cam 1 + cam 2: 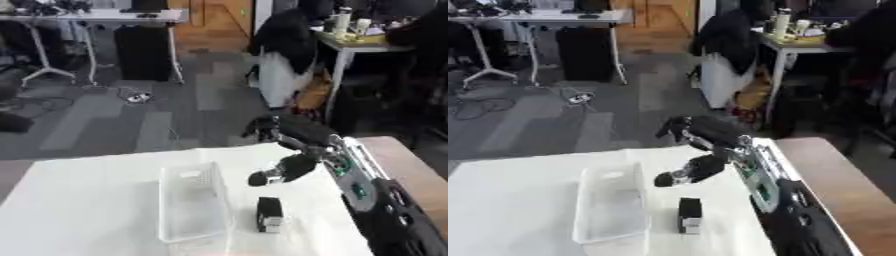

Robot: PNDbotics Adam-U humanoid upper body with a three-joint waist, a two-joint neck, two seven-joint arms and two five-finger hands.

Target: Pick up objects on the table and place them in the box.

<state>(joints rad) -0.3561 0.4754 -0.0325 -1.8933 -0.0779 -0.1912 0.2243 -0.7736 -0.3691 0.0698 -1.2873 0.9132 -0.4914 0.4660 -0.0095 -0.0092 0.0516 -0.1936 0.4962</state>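
Office flooring in grey carpet fills the upper half of the frame, with desks and dark chairs along the far edge; the lower half shows a table covered in a white cloth (pixel 87 200), its bare wooden edge visible at the right

A clear plastic box (pixel 188 205), rectangular and open-topped, sits just left of centre on the cloth; it looks empty, though its see-through walls make that hard to confirm

Just to the right of the box, apart from it, stands a small squat block (pixel 269 214), black on top with a pale band lower down; what it is cannot be made out

The robot's right arm enters from the lower right corner and slants up toward the centre; its right hand (pixel 697 131) hangs above the table's far edge, higher in the frame than the block and touching nothing; its fingers look loosely curled, with the dark thumb (pixel 689 172) pointing down and left toward the box; the left hand does not appear

The block appears small, rigid and light, so it should lift easily; being squat it should not tip easily if nudged, so pinching its two upright sides near the middle seems the safest hold
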